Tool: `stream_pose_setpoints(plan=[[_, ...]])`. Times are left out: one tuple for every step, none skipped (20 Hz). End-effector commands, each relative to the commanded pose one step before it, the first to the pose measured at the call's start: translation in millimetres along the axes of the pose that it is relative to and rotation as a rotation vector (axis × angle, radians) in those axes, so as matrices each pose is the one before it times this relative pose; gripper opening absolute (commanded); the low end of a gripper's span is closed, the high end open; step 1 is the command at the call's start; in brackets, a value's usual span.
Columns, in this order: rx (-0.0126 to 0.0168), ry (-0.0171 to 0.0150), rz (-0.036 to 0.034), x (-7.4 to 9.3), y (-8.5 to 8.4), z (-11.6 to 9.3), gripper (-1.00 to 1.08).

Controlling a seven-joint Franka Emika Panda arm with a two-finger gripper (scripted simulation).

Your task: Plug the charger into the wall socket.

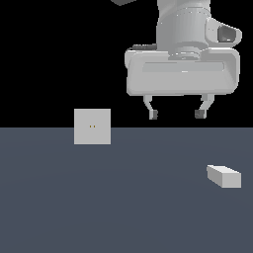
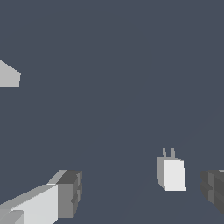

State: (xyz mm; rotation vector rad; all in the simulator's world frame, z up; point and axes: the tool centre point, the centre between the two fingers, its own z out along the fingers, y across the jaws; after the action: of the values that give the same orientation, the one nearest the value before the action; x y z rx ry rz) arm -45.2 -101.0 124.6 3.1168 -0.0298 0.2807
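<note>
The charger [image 1: 224, 176] is a small light-grey oblong block lying on the dark floor at the exterior view's right. In the wrist view the charger [image 2: 171, 173] shows two short prongs at one end. The wall socket [image 1: 92, 126] is a flat upright light-grey square panel with two tiny yellowish holes, at the exterior view's left. A corner of it shows in the wrist view [image 2: 8, 76]. My gripper [image 1: 176, 114] hangs open and empty high above the floor, up and to the left of the charger. In the wrist view the gripper [image 2: 142, 192] has the charger between its fingers, far below.
A dark grey floor [image 1: 123, 197] spreads under everything, with black background behind it.
</note>
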Motion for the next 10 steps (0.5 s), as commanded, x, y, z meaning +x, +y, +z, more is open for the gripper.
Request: stream_pose_setpoints(plan=[[-0.0018,0.0256,0.00337,-8.0,12.75,8.9,1.0],[-0.00019,0.00993,0.00125,-2.98,4.91,3.57,1.0],[-0.0001,0.00969,0.00122,-2.89,4.79,3.53,1.0],[0.00001,0.00939,0.00118,-2.78,4.63,3.46,1.0],[0.00012,0.00901,0.00113,-2.63,4.41,3.32,1.0],[0.00023,0.00861,0.00107,-2.47,4.18,3.16,1.0],[0.00034,0.00813,0.001,-2.31,3.93,3.02,1.0],[0.00043,0.00771,0.00094,-2.14,3.69,2.84,1.0],[0.00049,0.00721,0.00087,-1.98,3.44,2.7,1.0],[0.00056,0.0068,0.00081,-1.82,3.2,2.49,1.0]])
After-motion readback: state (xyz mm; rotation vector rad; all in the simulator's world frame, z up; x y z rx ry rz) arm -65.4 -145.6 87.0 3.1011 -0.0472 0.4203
